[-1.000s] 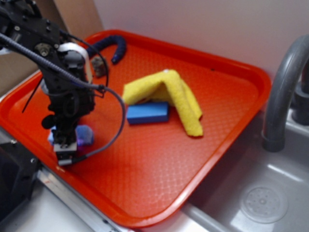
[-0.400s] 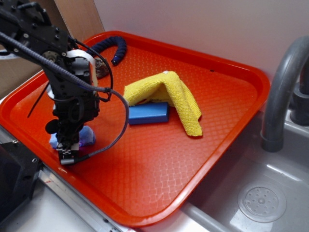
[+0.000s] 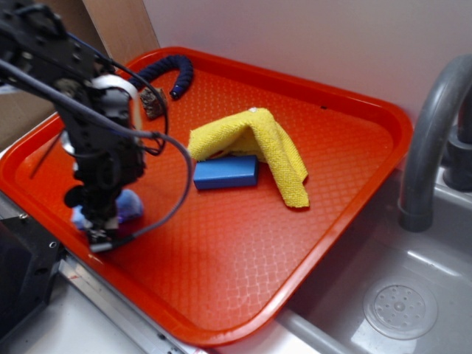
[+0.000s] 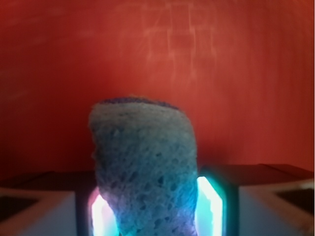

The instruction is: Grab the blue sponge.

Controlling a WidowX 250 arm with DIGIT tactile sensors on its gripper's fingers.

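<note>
Claw (image 4: 156, 206) squeezes the blue sponge (image 4: 143, 167) tight between its two fingers (image 4: 212, 206), down by the near left edge of the red tray (image 3: 258, 295).

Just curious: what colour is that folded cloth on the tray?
Yellow; the cloth shows best in the exterior view, draped over a blue block.

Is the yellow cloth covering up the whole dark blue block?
No, the yellow cloth only drapes over the back edge of the dark blue block, whose front and top show plainly.
</note>
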